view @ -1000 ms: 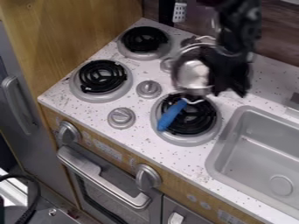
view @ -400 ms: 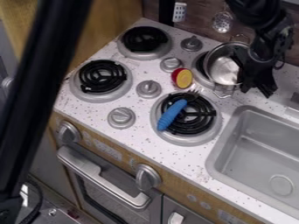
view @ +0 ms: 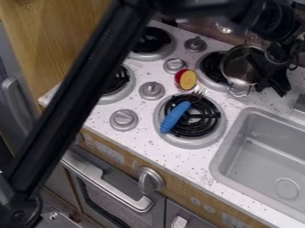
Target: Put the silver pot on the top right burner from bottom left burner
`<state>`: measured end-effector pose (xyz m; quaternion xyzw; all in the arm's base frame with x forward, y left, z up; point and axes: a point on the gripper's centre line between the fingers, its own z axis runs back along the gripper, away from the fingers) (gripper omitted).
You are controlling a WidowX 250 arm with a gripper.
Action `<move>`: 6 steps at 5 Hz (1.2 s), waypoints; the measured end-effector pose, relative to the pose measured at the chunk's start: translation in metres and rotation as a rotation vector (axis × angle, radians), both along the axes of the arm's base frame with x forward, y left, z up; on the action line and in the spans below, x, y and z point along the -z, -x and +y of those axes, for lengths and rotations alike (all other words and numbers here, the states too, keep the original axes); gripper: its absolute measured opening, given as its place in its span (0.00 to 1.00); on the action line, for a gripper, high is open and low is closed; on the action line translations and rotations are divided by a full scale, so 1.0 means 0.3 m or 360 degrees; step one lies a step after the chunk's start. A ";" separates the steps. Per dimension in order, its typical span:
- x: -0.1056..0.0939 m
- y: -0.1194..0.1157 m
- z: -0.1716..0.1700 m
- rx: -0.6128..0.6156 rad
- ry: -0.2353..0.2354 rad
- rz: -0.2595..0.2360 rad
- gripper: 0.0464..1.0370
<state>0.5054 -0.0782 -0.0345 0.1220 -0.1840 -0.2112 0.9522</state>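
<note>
Silver pot (view: 239,73) located over the right part of the top right burner (view: 209,67); contact with the coil cannot be told. The black gripper (view: 273,85) is at the pot's right side; whether its jaws are clenched or released cannot be told. A blue-handled fork (view: 175,116) lies across the bottom right burner (view: 189,143).

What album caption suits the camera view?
End effector at a silver pot, partly over the top right burner; blue-handled fork on the lower burner.
</note>
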 end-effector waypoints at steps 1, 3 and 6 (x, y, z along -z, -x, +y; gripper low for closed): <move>-0.010 -0.058 0.060 -0.0079 -0.0011 -0.0020 0.02; 0.012 -0.025 0.158 -0.0213 -0.0017 0.0006 0.04; -0.165 0.135 0.080 -0.0213 0.0096 -0.0035 0.80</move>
